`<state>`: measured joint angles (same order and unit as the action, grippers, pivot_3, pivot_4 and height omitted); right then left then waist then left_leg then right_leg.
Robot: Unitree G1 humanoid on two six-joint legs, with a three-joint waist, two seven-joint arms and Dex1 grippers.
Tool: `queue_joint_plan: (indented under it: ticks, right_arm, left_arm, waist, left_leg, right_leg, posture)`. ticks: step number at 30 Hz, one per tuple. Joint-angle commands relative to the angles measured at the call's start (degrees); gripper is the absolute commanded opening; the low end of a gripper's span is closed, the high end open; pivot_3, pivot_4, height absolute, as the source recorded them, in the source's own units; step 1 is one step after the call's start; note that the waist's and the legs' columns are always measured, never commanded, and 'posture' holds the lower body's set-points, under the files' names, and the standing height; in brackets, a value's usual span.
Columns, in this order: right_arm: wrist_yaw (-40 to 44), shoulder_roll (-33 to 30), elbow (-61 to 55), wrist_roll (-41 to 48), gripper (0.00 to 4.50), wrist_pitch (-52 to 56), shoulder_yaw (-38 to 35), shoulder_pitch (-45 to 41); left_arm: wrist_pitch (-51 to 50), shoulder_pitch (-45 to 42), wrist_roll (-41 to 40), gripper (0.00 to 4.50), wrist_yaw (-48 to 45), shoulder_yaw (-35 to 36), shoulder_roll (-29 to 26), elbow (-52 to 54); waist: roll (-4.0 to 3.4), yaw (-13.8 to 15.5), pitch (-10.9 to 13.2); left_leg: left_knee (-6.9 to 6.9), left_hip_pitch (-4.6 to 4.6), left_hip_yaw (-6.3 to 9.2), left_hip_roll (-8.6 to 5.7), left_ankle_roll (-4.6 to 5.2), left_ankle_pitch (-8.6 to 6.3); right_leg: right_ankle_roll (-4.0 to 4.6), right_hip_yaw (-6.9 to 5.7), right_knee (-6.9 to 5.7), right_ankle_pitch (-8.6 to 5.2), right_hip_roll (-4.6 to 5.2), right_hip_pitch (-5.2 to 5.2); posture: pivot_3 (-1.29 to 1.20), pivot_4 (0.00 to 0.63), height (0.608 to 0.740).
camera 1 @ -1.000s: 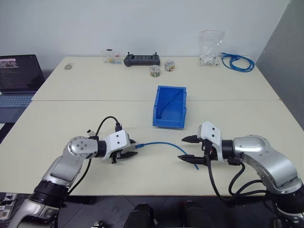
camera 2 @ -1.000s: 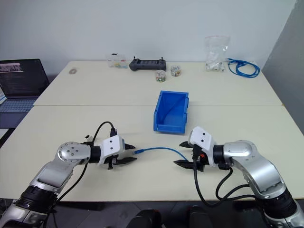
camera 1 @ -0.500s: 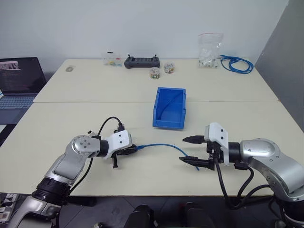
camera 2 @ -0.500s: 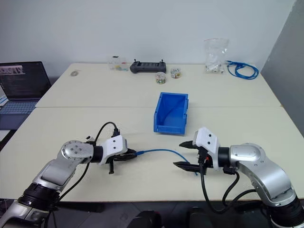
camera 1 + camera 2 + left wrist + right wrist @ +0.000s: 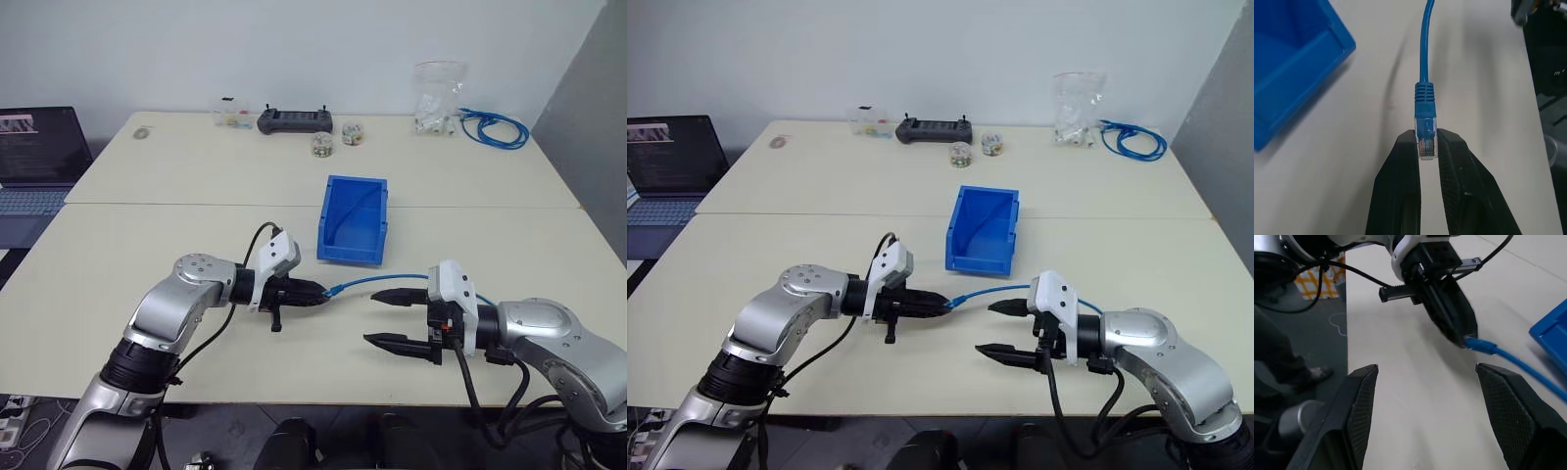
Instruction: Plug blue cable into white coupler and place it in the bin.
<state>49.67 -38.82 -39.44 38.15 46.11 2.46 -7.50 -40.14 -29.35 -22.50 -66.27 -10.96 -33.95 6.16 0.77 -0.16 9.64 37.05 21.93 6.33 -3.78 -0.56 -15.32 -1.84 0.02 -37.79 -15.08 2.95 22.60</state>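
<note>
My left gripper (image 5: 321,291) is shut on the clear plug at the tip of the blue cable (image 5: 377,280), holding it above the table in front of the bin (image 5: 348,252). In the left wrist view the plug sits pinched between the fingertips (image 5: 1405,147), and the cable (image 5: 1425,49) runs away from them. The cable stretches rightward past my right gripper (image 5: 397,316), which stands open and empty, its two fingers both on the near side of the cable's line. The right wrist view shows the left gripper (image 5: 1464,339) facing it with the cable (image 5: 1508,357). The white coupler is out of view.
Along the table's far edge stand a black controller (image 5: 294,121), two small jars (image 5: 319,146), a clear bag of white parts (image 5: 434,98) and a coiled bundle of blue cables (image 5: 495,127). A laptop (image 5: 39,157) sits at the far left.
My left gripper closed on the cable's plug end and carried it up and to the right, toward the right gripper. The right gripper drew back a little and stayed open.
</note>
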Motion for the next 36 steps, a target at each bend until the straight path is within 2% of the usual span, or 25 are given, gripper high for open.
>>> queue_joint_plan:
  ticks: [1, 5, 10, 17, 22, 30, 34, 35, 36]
  right_arm:
    - [-2.88, 0.68, -2.06, 4.23, 3.36, 1.99, -2.82, 1.22]
    - [-6.15, 3.65, 0.95, 5.84, 3.36, 2.15, -3.76, 1.87]
    - [-8.81, 7.27, 4.40, 11.55, 3.36, 4.10, -6.19, -0.38]
    - [-13.47, 12.22, 7.86, 18.54, 3.36, 6.68, -6.72, -5.89]
    - [-14.83, 16.26, 12.56, 17.56, 3.36, 5.84, -4.41, -9.10]
    - [-14.14, 17.71, 15.07, 18.56, 3.36, 5.53, -3.95, -10.67]
    - [-14.46, 18.16, 15.25, 19.85, 2.72, 5.96, -4.82, -10.94]
    - [-14.46, 18.09, 15.22, 20.03, 2.38, 6.06, -4.88, -10.94]
    - [-14.51, 18.06, 15.18, 20.38, 2.23, 6.20, -5.03, -10.92]
  left_arm:
    - [-4.18, -2.68, -5.04, 0.23, 0.62, 2.86, 1.77, 0.42]
    - [-14.13, -4.33, -13.92, 0.23, 0.31, 6.16, 3.29, 1.08]
    - [-19.15, -4.48, -18.34, 0.23, -0.11, 6.63, 1.63, 2.41]
    - [-21.95, -5.78, -21.56, 0.23, 0.68, 7.36, 0.64, 2.03]
    - [-23.55, -6.70, -23.28, 0.23, 1.82, 8.03, 1.13, 1.48]
    - [-24.99, -6.51, -25.25, 0.23, 2.95, 8.79, 0.42, 1.85]
    - [-24.74, -5.85, -25.76, 0.23, 3.35, 8.77, -0.18, 2.21]
    - [-24.70, -5.71, -25.92, 0.23, 3.40, 8.78, -0.32, 2.27]
    - [-24.66, -5.46, -26.05, 0.23, 3.46, 8.80, -0.51, 2.40]
  waist:
    - [0.02, -0.09, 0.01]
    - [0.05, -0.13, 0.03]
    - [0.03, -0.22, 0.04]
    - [0.05, -0.26, 0.06]
    - [0.05, -0.38, 0.06]
    - [0.04, -0.47, 0.07]
    - [0.04, -0.47, 0.07]
    - [0.04, -0.48, 0.07]
    - [0.04, -0.48, 0.07]
  left_leg:
    - [0.00, 0.00, 0.00, 0.00, 0.00, 0.00]
    - [0.00, -0.01, 0.00, 0.00, 0.00, 0.00]
    - [0.00, -0.04, 0.00, 0.00, 0.00, 0.00]
    - [-0.02, -0.04, -0.01, -0.01, -0.01, 0.00]
    - [-0.01, -0.06, -0.06, -0.01, -0.01, 0.01]
    - [-0.02, -0.04, -0.10, -0.03, -0.02, 0.01]
    - [-0.02, -0.04, -0.13, -0.03, -0.02, 0.01]
    - [-0.02, -0.04, -0.14, -0.03, -0.02, 0.01]
    - [-0.02, -0.04, -0.14, -0.03, -0.02, 0.01]
  right_leg:
    - [0.00, 0.01, 0.00, 0.00, 0.00, 0.00]
    - [-0.10, 0.00, 0.00, -0.06, 0.00, -0.01]
    - [-0.09, 0.01, -0.05, -0.05, -0.01, 0.00]
    - [0.14, 0.04, -0.08, 0.08, -0.01, 0.02]
    - [0.16, 0.10, -0.09, 0.09, -0.02, 0.05]
    - [0.18, 0.18, -0.13, 0.10, -0.02, 0.09]
    - [0.18, 0.23, -0.15, 0.10, -0.02, 0.13]
    - [0.18, 0.24, -0.16, 0.10, -0.02, 0.14]
    - [0.18, 0.24, -0.17, 0.10, -0.02, 0.14]
  posture:
    - [0.00, 0.150, 0.740]
    - [0.00, 0.150, 0.740]
    - [0.00, 0.150, 0.740]
    - [0.00, 0.150, 0.740]
    - [0.00, 0.150, 0.740]
    - [0.00, 0.150, 0.740]
    - [0.00, 0.150, 0.740]
    - [0.00, 0.150, 0.740]
    - [0.00, 0.150, 0.740]
